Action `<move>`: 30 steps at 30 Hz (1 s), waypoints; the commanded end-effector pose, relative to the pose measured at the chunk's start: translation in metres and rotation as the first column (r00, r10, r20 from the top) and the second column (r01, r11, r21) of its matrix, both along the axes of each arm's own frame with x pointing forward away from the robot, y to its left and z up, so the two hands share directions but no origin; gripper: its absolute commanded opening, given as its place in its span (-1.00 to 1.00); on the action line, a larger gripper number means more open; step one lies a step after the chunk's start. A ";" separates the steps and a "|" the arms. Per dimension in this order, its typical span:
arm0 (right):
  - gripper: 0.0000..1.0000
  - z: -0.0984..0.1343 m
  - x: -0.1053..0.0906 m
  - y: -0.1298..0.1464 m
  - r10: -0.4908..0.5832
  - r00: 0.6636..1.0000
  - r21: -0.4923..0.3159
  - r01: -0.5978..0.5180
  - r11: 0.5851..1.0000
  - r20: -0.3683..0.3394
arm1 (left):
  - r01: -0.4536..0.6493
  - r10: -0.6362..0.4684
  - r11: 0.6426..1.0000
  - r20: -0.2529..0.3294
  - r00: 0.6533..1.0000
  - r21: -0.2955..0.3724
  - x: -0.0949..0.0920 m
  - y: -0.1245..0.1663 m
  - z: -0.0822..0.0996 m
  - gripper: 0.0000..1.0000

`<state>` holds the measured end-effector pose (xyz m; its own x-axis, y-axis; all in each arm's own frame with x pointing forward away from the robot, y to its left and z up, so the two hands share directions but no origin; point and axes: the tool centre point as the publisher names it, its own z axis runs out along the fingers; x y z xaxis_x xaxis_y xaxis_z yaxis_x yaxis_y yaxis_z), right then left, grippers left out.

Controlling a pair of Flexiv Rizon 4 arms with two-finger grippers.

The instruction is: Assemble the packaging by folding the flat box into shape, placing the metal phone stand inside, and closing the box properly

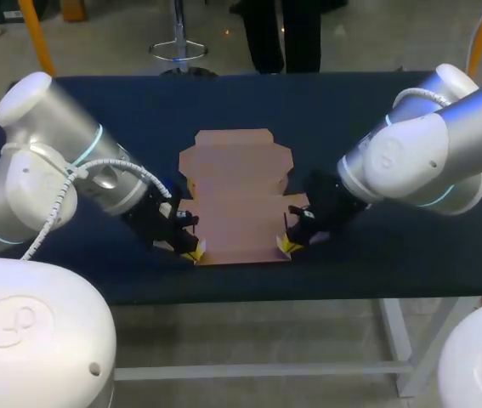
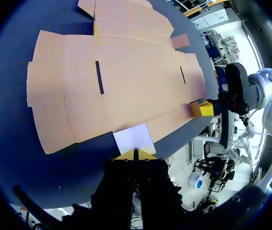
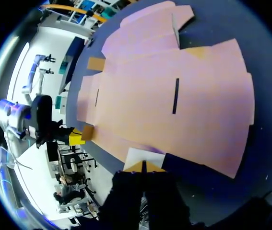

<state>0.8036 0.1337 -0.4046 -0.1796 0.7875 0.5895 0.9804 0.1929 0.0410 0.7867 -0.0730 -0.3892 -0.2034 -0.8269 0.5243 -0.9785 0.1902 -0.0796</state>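
Observation:
The flat brown cardboard box (image 1: 239, 200) lies unfolded in the middle of the dark blue table, its slits facing up. My left gripper (image 1: 192, 252) sits at the box's near left corner. In the left wrist view its yellow tips (image 2: 136, 154) are pressed together on a small pale corner flap (image 2: 135, 138). My right gripper (image 1: 290, 246) mirrors it at the near right corner, and its tips (image 3: 143, 166) are pinched on the matching flap (image 3: 144, 155). Each wrist view shows the other gripper across the box (image 2: 203, 109) (image 3: 76, 139).
The table (image 1: 138, 110) is covered in dark blue cloth. Its front edge (image 1: 249, 293) runs just on the near side of both grippers. Bare cloth lies to the left, right and far side of the box.

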 end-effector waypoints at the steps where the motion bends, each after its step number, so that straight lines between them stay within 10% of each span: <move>1: -1.00 0.000 -0.002 0.004 -0.002 1.000 -0.014 0.002 1.000 0.008 | -0.001 0.001 1.000 0.004 1.000 0.014 0.000 -0.005 0.000 -1.00; 30: -1.00 -0.014 -0.008 0.016 -0.013 0.998 -0.181 0.025 0.983 0.064 | -0.043 0.031 0.992 0.095 0.995 0.118 -0.004 -0.020 -0.014 -1.00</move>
